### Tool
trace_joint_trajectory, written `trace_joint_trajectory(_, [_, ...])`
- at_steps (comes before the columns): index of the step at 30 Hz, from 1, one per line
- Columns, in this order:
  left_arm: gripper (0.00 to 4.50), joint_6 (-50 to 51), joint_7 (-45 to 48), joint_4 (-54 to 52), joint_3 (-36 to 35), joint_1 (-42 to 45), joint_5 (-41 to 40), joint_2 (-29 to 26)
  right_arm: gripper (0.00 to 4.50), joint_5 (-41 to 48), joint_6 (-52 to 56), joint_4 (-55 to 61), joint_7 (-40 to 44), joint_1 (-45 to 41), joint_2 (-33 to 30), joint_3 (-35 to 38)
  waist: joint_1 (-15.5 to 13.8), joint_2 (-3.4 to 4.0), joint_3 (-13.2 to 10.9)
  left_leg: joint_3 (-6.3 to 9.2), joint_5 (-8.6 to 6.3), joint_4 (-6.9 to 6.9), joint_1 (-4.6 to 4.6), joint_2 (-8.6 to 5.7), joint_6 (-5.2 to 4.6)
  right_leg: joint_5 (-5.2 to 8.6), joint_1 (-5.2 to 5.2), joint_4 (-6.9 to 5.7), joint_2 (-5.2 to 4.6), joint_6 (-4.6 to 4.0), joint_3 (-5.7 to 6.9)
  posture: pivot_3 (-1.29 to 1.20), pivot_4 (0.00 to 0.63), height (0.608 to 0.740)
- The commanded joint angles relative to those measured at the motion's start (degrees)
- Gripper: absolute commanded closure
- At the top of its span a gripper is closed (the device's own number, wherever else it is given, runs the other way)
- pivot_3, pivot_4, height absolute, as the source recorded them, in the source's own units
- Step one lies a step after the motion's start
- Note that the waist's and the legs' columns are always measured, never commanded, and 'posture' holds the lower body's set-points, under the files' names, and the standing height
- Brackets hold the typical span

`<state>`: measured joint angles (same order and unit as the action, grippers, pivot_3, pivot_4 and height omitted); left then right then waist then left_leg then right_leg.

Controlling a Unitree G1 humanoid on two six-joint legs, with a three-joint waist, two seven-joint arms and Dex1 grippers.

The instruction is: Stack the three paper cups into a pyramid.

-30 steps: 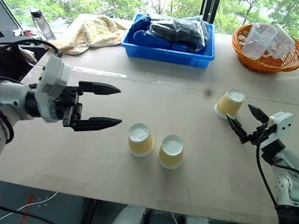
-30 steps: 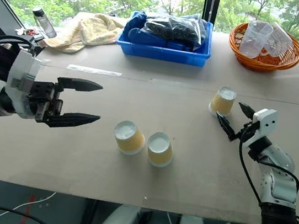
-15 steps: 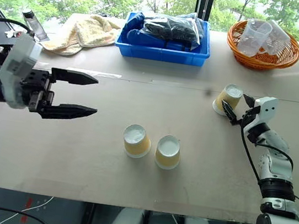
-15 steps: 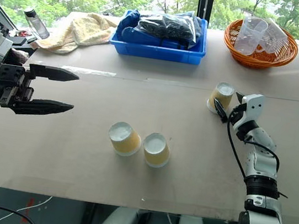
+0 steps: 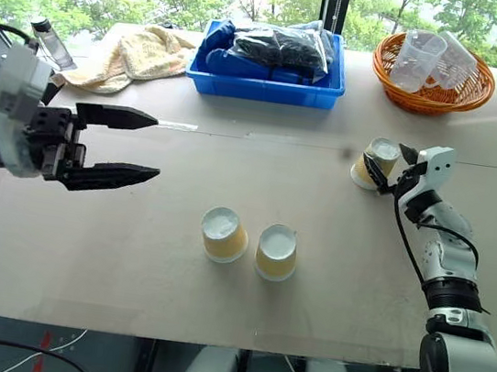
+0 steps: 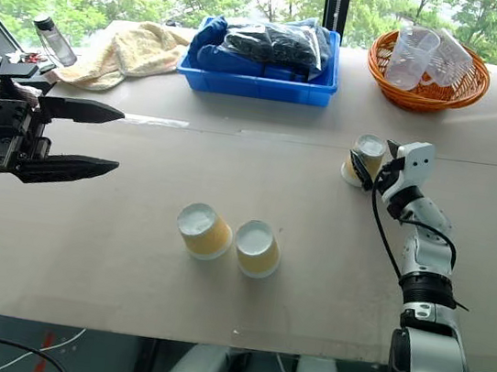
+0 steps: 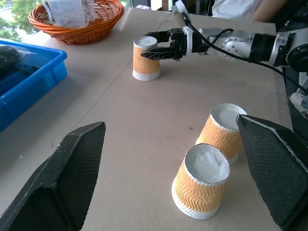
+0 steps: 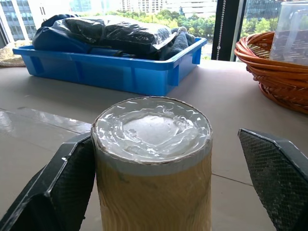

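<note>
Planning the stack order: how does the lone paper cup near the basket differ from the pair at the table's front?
The lone cup stands far from the others, between the open fingers of the right end effector; the pair stand side by side, with no end effector around them. The lone cup sits near the orange basket; the pair sit toward the near edge. All three are upside down.

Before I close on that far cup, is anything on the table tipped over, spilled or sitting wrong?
Nothing stands out. All three paper cups stand upside down and upright: two side by side near the table's front, the third apart, between the open fingers of the right gripper. The orange basket and blue bin sit level.
</note>
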<state>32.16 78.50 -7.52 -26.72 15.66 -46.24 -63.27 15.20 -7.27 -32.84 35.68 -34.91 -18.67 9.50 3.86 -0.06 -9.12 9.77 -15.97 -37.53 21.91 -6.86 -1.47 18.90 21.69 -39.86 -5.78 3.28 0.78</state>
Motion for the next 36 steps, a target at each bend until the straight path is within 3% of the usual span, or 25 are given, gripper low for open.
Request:
trace_joint_trajectory(1, [0.04,-0.7,-1.1,0.5,-2.3,1.7,-0.5,0.0,0.0,0.3,-1.2,0.8,0.3,-1.6,0.1,0.2,0.1,0.0,0.0,0.0,0.0,0.0,0.0,0.0,0.0,0.0,0.0,0.0,0.0,0.0,0.0,0.0,0.15,0.74])
trace_joint_trajectory(6, [0.04,-1.2,-1.4,1.6,-1.9,1.9,0.2,0.4,0.0,0.7,-1.2,1.3,1.4,-1.5,0.3,0.0,0.2,0.0,0.0,-0.01,0.0,0.0,-0.01,0.0,0.0,0.0,0.01,-0.01,0.0,0.0,-0.02,0.0,0.15,0.74])
trace_joint_trajectory(11, [0.0,-2.1,-1.5,2.3,-1.7,1.6,0.8,1.2,2.26,1.6,-1.3,3.0,3.8,-0.8,0.7,-0.3,0.2,0.0,0.0,-0.01,0.0,-0.01,-0.01,0.0,0.0,0.0,0.01,-0.01,0.0,0.0,-0.02,0.0,0.15,0.74])
trace_joint_trajectory(12, [0.0,-2.2,-1.5,2.4,-1.6,1.6,0.9,1.3,2.53,2.0,-1.3,3.6,4.5,-0.8,0.8,-0.3,0.2,0.0,0.0,-0.01,0.0,-0.01,-0.01,0.0,0.0,0.0,0.01,-0.01,0.0,0.0,-0.02,0.0,0.15,0.74])
trace_joint_trajectory(17, [0.0,-4.4,0.0,3.7,-1.2,0.5,3.0,1.2,2.54,5.5,0.2,11.3,10.6,0.9,1.5,-1.9,0.2,0.01,0.0,-0.01,0.0,-0.01,-0.01,0.0,0.0,0.0,0.01,-0.01,0.0,0.0,-0.03,0.0,0.15,0.74])
trace_joint_trajectory(23, [0.0,-4.2,2.6,4.8,-1.6,-1.6,3.9,-0.2,2.54,17.1,19.1,35.6,20.0,5.0,-1.1,-9.8,0.1,0.01,0.0,0.02,0.0,-0.02,0.02,0.01,0.0,0.0,0.04,-0.01,0.01,0.0,-0.05,0.0,0.15,0.74])
trace_joint_trajectory(29, [0.0,0.3,5.4,1.1,-3.2,-5.3,0.9,-1.6,2.54,20.8,32.0,49.4,20.3,3.6,-2.4,-18.0,0.0,-0.03,0.0,0.04,0.0,-0.02,0.02,0.01,-0.01,0.0,0.06,-0.01,0.01,0.0,-0.06,0.0,0.15,0.74])
trace_joint_trajectory(36, [0.0,3.6,7.1,-2.7,-4.6,-6.3,-1.7,-3.3,2.54,22.2,40.0,52.1,18.8,-0.4,-1.2,-21.9,-0.3,-0.05,0.0,0.05,0.0,-0.01,0.02,0.01,-0.01,0.0,0.07,-0.01,0.01,0.0,-0.06,0.0,0.15,0.74])
